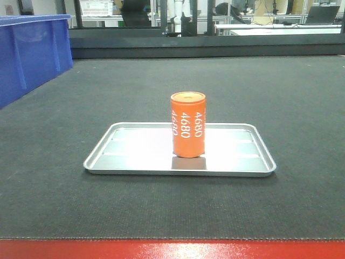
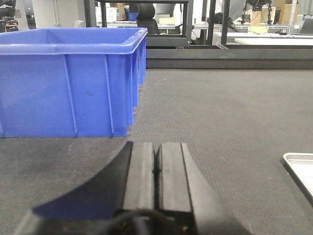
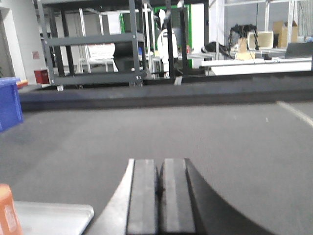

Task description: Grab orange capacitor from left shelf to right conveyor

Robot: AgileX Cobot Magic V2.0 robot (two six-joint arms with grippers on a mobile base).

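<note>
The orange capacitor (image 1: 188, 124) stands upright on a shallow silver tray (image 1: 108, 154), which lies on the conveyor (image 1: 280, 97), so the placing seems already done. Both the left end effector (image 2: 156, 169) and the right end effector (image 3: 160, 188) have their pads pressed together and hold nothing. One risk: an arm passing low could knock over the tall cylinder. The white print reads "4680", repeated.

One orange capacitor (image 1: 188, 124), one silver tray (image 1: 135, 156), one blue bin (image 1: 29, 51)
</note>
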